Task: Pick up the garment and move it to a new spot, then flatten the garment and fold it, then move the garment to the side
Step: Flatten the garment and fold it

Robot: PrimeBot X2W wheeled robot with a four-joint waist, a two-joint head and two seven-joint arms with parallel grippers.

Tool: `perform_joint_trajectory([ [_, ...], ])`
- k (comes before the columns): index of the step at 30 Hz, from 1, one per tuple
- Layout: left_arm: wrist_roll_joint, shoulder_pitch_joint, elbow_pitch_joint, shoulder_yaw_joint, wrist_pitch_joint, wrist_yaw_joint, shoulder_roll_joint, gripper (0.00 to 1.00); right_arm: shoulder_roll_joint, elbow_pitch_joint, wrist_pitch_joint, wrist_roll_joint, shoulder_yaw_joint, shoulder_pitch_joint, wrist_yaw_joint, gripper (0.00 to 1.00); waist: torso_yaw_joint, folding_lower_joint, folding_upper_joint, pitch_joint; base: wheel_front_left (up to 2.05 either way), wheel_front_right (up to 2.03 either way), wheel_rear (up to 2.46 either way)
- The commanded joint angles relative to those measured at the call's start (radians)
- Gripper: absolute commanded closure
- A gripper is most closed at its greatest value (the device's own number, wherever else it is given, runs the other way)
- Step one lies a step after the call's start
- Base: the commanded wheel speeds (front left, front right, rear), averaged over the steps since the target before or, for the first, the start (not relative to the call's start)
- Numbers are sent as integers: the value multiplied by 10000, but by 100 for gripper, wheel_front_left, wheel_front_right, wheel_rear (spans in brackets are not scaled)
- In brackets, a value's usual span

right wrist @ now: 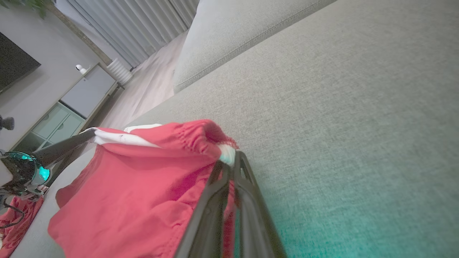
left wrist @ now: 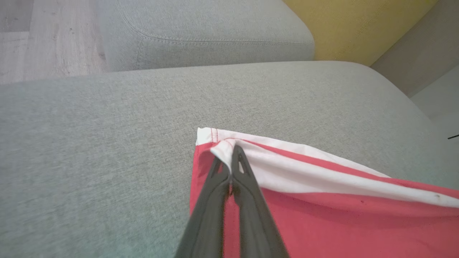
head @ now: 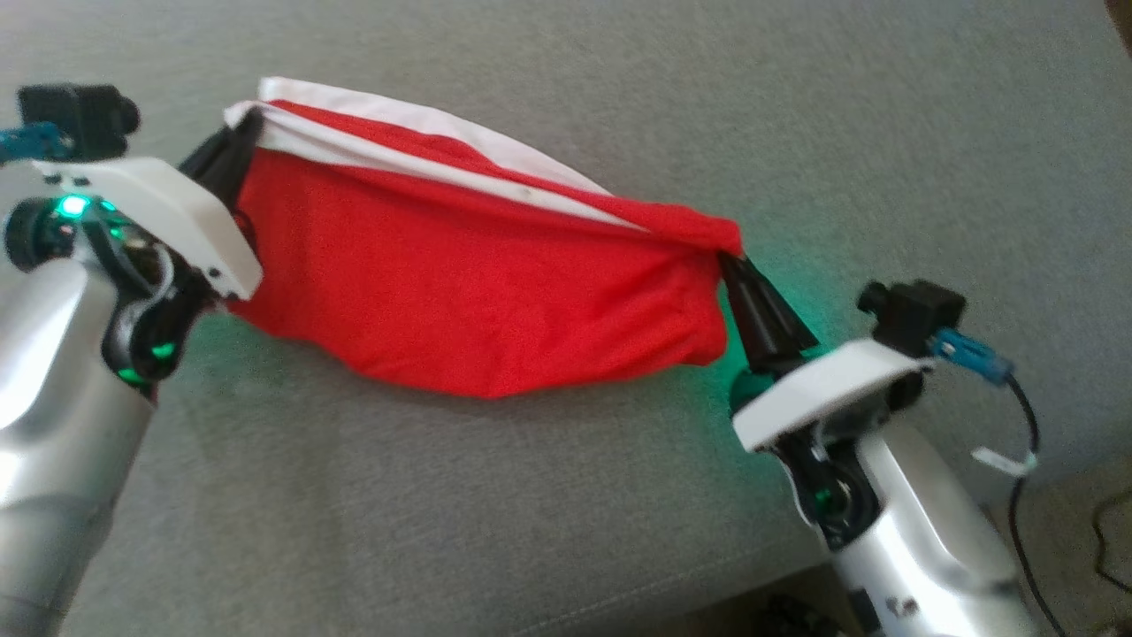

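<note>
Garment [head: 478, 283] spans from left gripper [head: 243, 133] to right gripper [head: 732, 264], each pinched tight on an upper corner (long axis runs gripper to gripper), its belly sagging below both.

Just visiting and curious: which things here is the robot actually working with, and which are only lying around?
In the job: red and white garment, left gripper, right gripper, both shut on it.
Just around: grey sofa, cabinet, curtains, wooden floor.

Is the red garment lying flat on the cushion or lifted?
Lifted: the red garment hangs stretched between the left gripper and right gripper, each pinching one end, middle sagging toward the cushion.
</note>
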Motion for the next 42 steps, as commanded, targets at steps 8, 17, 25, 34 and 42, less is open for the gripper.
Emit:
perform_joint_trajectory([
  [8, 190, -960, 673, 424, -439, -139, 363, 100, -31, 1011, -935, 546, 1162, -1250, 75, 58, -469, -3, 0, 459, 0, 0, 0],
  [17, 40, -1004, 597, 273, -1410, -398, -61, 0, -30, 1540, -1834, 467, 1287, -1437, 75, 0, -46, -3, 0, 5, 0, 0, 0],
  [25, -386, -283, -317, 83, -1765, -484, 237, 0, -30, 1097, -2049, -737, 515, -792, 75, 0, 418, -3, 0, -693, 0, 0, 0],
  [34, -312, 1123, -772, -189, -1715, 269, 385, 0, -30, -322, -1486, -1889, -384, 93, 75, 0, 795, -3, 0, -840, 0, 0, 0],
  [42, 154, 1586, -603, -554, -2132, 1154, -233, 0, -30, -1656, -923, -2342, -922, 712, 75, 0, 844, -3, 0, -443, 0, 0, 0],
])
